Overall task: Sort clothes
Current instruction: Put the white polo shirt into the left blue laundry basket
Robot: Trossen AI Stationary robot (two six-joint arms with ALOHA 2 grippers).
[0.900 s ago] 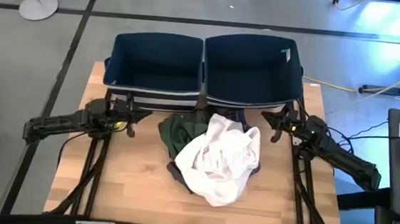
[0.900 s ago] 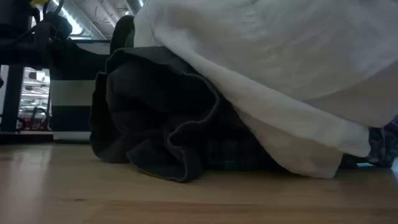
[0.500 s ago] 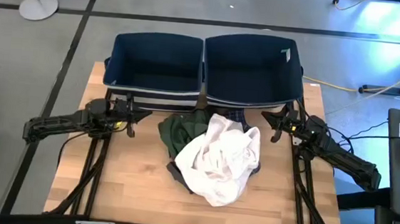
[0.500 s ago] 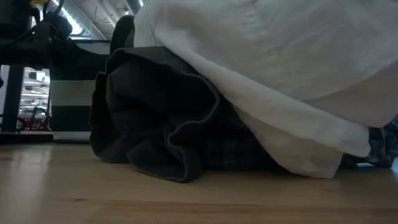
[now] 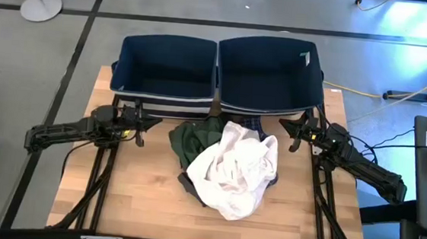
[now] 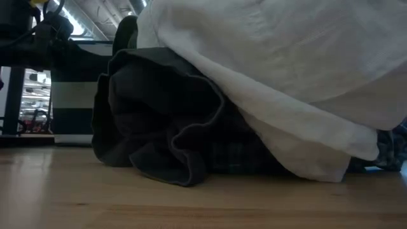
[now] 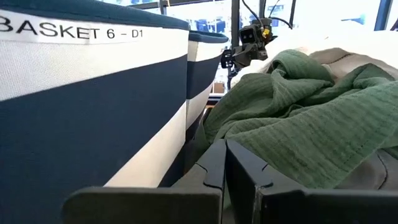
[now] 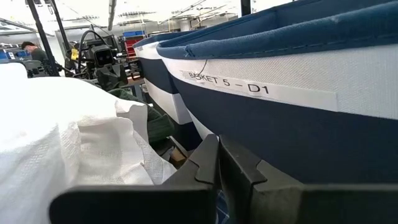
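A heap of clothes lies mid-table. A white garment (image 5: 232,171) lies on top; a dark green one (image 5: 190,142) sticks out at the heap's left and shows in the left wrist view (image 7: 298,112). A dark grey garment (image 6: 159,127) lies underneath, on the table. A bit of plaid (image 5: 253,123) shows at the heap's far edge. My left gripper (image 5: 138,123) is shut and empty, left of the heap. My right gripper (image 5: 295,135) is shut and empty, right of it.
Two navy fabric bins with white stripes stand side by side at the table's far edge, the left bin (image 5: 165,68) and the right bin (image 5: 267,72). Bare wood (image 5: 131,197) lies near the front edge.
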